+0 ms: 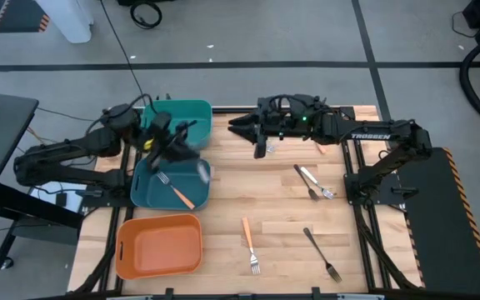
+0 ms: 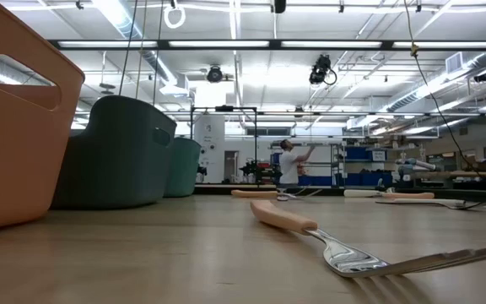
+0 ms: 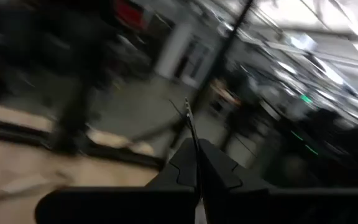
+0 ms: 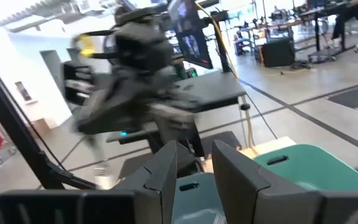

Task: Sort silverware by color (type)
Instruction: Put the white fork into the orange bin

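My left gripper (image 1: 183,155) hangs blurred above the near teal bin (image 1: 144,193), shut on a thin silvery utensil (image 3: 188,121) seen edge-on. My right gripper (image 1: 238,127) stands open, level, beside the far teal bin (image 1: 192,110), with nothing between its fingers (image 4: 194,165). An orange-handled fork (image 1: 176,192) lies in the near teal bin. On the table lie another orange-handled fork (image 1: 250,242), a black fork (image 1: 322,255), and a black piece beside a silver one (image 1: 312,182). My left gripper pinches the thin utensil between its two shut fingers (image 3: 219,174). The utensil sticks out forward past the fingertips (image 3: 192,146), along the fingers. It is lifted clear over the near teal bin. Which end the fingers have, I cannot tell.
An orange bin (image 1: 161,267) stands at the near left of the wooden table (image 1: 282,212). In the low view a light-handled fork (image 2: 310,228) lies close by, with the orange bin (image 2: 15,118) and teal bins (image 2: 116,152) to its left. A person stands in the room far behind.
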You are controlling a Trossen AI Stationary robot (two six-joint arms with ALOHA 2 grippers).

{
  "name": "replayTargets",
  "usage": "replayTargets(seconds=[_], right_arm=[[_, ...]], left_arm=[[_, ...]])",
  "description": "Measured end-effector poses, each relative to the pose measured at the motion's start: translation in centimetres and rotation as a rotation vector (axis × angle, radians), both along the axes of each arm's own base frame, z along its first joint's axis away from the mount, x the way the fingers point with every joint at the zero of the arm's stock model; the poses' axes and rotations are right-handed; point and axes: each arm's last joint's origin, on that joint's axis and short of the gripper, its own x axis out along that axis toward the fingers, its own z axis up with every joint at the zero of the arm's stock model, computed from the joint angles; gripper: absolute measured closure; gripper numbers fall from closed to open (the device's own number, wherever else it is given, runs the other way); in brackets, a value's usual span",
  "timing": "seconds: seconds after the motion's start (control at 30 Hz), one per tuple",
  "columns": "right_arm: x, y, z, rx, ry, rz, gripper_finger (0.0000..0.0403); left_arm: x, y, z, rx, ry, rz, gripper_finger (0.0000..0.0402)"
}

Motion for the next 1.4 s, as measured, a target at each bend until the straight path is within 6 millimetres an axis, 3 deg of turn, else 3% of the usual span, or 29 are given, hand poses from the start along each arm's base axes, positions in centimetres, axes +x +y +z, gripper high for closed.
replayTargets(seconds=[0.27,0.43,0.67,1.0,1.27,1.4], right_arm=[[-0.3,-1.3,-0.6,0.012,0.074,-0.043,0.0294],[-0.5,-2.4,-1.3,0.023,0.136,-0.087,0.0294],[-0.9,-3.9,-1.9,0.037,0.195,-0.152,0.0294],[-1.2,-4.8,-2.1,0.044,0.214,-0.181,0.0294],[-1.3,-5.1,-2.1,0.044,0.212,-0.191,0.0294],[-1.3,-5.1,-2.1,0.045,0.213,-0.188,0.0294]], left_arm=[[-3.4,-3.6,-1.9,-0.091,0.316,-0.198,0.0393],[-4.1,-5.6,-3.7,-0.193,0.586,-0.271,0.0393],[-4.4,-8.3,-6.7,-0.179,0.969,-0.314,0.0393],[-2.4,-11.5,-9.2,-0.033,1.114,-0.373,0.0388],[-0.2,-12.2,-11.6,0.096,1.177,-0.32,0.0387],[0.3,-12.2,-11.7,0.109,1.153,-0.276,0.0387]])
